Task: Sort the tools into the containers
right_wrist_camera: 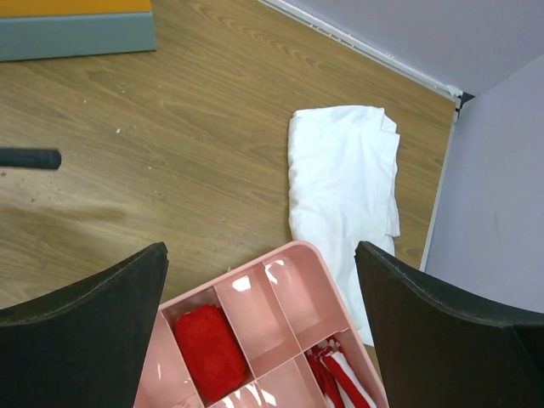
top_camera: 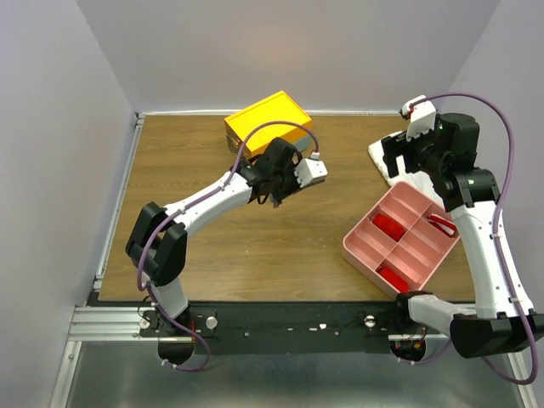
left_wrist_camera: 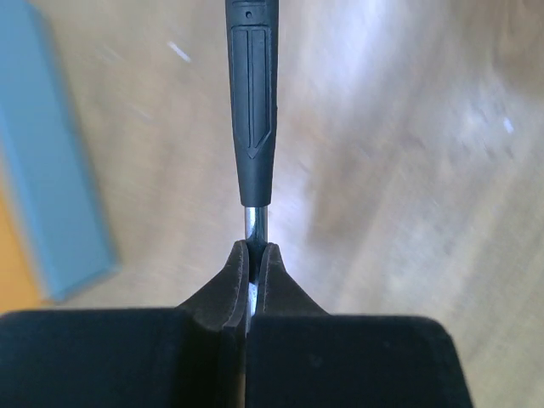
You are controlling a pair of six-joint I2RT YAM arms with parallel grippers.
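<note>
Screwdriver (left_wrist_camera: 252, 93) clamped at bare shaft in left tool (left_wrist_camera: 252, 255), apparently clear of desk (left_wrist_camera: 408, 170) for carrying; right tool (right_wrist_camera: 261, 263) gapes empty over pink tray (right_wrist_camera: 293, 297).

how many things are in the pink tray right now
3: one red item in a far compartment, another red item at the near corner, and a red-and-white item beside the right arm, which may hide more.

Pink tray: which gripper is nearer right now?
Right. The right gripper hangs open over the pink tray's far corner, beside the white cloth. The left gripper is off to the tray's left, near the yellow box, shut on a black-handled tool.
</note>
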